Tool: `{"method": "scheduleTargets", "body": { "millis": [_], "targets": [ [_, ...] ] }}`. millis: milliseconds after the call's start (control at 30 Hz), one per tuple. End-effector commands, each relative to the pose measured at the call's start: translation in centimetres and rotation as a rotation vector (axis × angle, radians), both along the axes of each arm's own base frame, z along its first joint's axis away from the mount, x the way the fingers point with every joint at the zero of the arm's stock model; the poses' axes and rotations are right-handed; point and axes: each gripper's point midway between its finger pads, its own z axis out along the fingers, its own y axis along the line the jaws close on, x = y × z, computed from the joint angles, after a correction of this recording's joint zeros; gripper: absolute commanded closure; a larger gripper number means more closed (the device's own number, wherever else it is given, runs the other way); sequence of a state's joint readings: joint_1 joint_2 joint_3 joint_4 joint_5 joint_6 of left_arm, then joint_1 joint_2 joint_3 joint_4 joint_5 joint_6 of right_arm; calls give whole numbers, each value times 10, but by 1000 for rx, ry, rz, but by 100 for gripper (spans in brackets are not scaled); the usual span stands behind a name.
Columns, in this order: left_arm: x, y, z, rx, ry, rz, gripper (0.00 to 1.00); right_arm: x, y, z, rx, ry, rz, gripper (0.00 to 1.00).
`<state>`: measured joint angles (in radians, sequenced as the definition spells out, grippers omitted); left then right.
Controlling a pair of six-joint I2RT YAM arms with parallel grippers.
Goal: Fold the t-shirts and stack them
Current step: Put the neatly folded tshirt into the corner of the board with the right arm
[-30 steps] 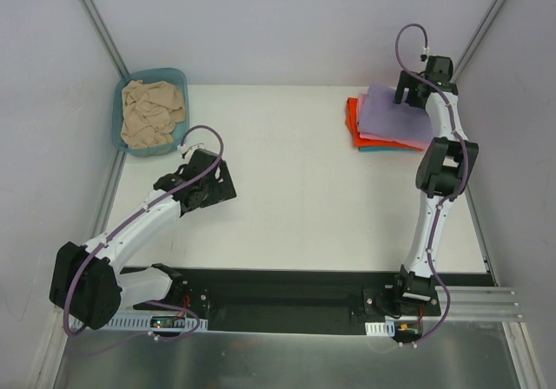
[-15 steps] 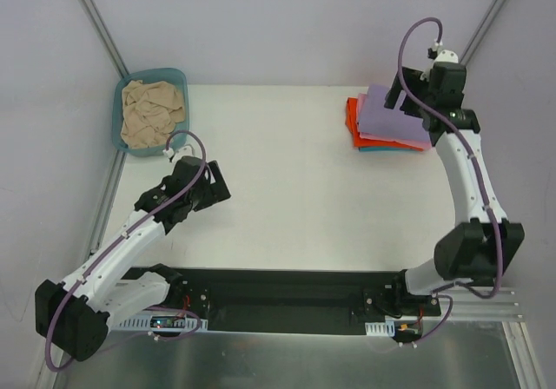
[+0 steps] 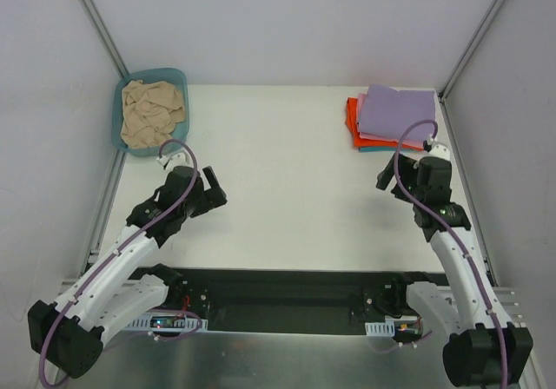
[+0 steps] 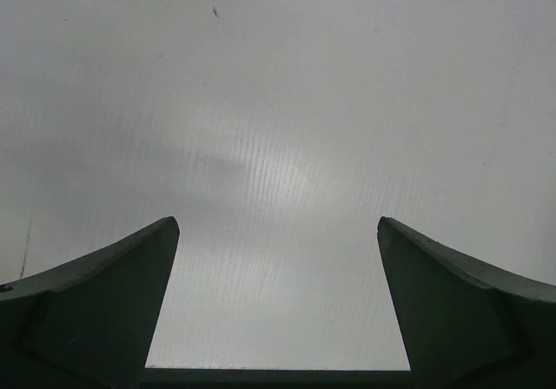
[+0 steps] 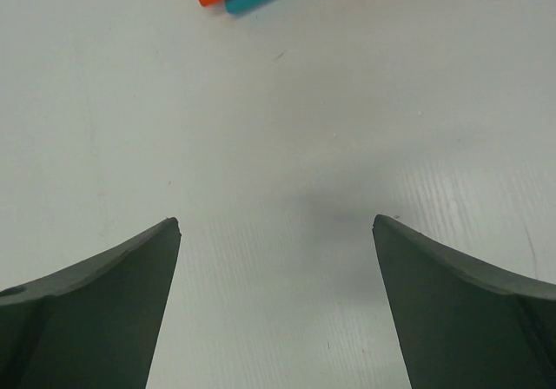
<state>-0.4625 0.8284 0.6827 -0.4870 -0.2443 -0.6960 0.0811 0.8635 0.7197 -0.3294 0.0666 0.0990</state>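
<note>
Basin [image 3: 167, 71] holding beige shirt [image 3: 152, 111] far-left, folded stack [image 3: 397, 111] far-right

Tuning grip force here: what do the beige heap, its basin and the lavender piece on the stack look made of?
Beige t-shirt: soft matte cloth, crumpled into loose folds. Basin: probably rigid teal plastic, with a smooth wall and even rim. Lavender t-shirt: thin matte cloth, folded flat with soft edges; weave too small to tell.

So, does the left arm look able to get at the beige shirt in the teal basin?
Probably yes. The left gripper is open and empty, the beige shirt lies uncovered in the basin, and nothing stands between them.
</note>
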Motion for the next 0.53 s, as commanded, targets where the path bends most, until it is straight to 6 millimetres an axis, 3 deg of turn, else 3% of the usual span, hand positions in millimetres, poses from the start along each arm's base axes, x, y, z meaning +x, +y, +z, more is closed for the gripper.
{"method": "scheduleTargets", "body": {
  "millis": [0, 67, 167, 300, 500],
  "targets": [
    [4, 6, 2, -10, -46, 35, 1, -15, 13, -11, 81, -59, 24, 3],
    [4, 11, 4, -3, -64, 63, 1, -27, 11, -35, 74, -28, 19, 3],
    [3, 13, 6, -6, -80, 69, 1, -36, 13, -42, 99, -43, 15, 3],
    [5, 20, 12, 12, -113, 91, 1, -39, 12, -29, 101, -93, 19, 3],
    [5, 23, 16, 11, -137, 103, 1, -42, 12, -27, 102, -112, 24, 3]
  ]
}}
